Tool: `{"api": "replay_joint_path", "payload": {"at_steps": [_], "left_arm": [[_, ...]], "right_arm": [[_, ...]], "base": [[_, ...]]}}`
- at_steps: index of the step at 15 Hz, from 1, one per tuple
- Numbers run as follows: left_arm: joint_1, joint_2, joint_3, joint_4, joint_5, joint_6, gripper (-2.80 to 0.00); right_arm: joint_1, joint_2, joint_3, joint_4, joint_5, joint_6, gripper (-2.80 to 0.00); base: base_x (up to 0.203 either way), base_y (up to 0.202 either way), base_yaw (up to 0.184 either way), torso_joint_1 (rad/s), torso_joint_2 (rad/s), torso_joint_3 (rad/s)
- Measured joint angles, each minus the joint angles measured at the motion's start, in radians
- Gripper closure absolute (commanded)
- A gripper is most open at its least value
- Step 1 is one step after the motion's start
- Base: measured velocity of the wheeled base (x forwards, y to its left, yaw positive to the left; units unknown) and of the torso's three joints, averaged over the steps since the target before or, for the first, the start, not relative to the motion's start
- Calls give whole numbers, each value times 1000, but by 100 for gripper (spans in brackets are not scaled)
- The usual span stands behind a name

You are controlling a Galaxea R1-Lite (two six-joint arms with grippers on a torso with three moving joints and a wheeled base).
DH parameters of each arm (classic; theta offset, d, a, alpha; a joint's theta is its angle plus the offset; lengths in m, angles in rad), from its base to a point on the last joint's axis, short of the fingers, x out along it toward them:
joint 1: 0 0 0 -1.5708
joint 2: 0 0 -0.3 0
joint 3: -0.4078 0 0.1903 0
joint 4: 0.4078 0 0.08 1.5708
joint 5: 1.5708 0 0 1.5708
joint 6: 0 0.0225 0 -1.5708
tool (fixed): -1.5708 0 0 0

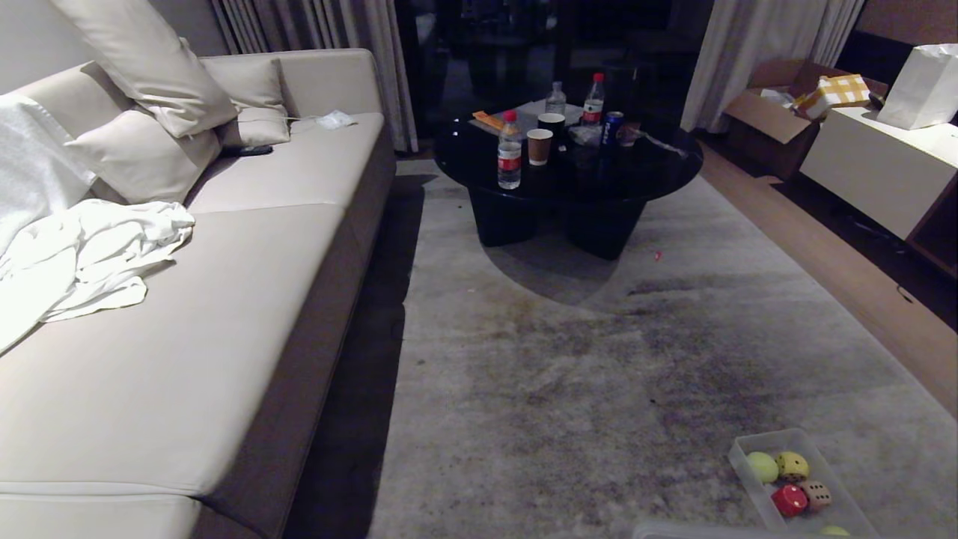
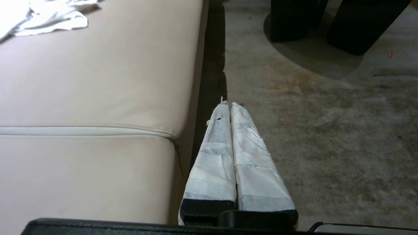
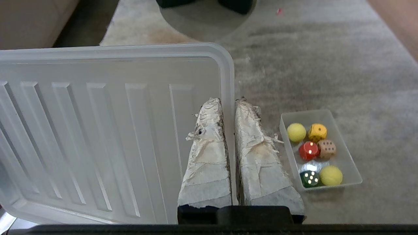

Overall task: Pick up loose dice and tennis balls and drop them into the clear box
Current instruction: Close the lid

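The clear box (image 3: 346,163) sits on the carpet, at the lower right of the head view (image 1: 748,448). Inside lie two tennis balls (image 3: 296,132) (image 3: 330,175) and several dice: yellow (image 3: 317,132), red (image 3: 308,150), tan (image 3: 327,148) and dark green (image 3: 309,178). No dice or balls show loose on the carpet. My right gripper (image 3: 228,101) is shut on the rim of the flat ribbed lid (image 3: 98,130), held up above the carpet beside the box. My left gripper (image 2: 228,105) is shut on nothing, hanging by the sofa's front edge.
A beige sofa (image 1: 247,299) with cushions and a white cloth (image 1: 90,254) fills the left. A black round table (image 1: 569,172) with bottles and cups stands ahead on the grey carpet (image 1: 599,374). A white cabinet (image 1: 876,165) and boxes line the right wall.
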Motion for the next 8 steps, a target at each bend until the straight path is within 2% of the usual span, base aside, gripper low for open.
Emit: {"api": "replay_joint_path", "payload": {"at_steps": [8], "left_arm": [[0, 0, 0, 0, 2, -8, 0]], "right_arm": [[0, 0, 0, 0, -2, 1, 0]], "base": [[0, 0, 0, 3, 2, -201]]}}
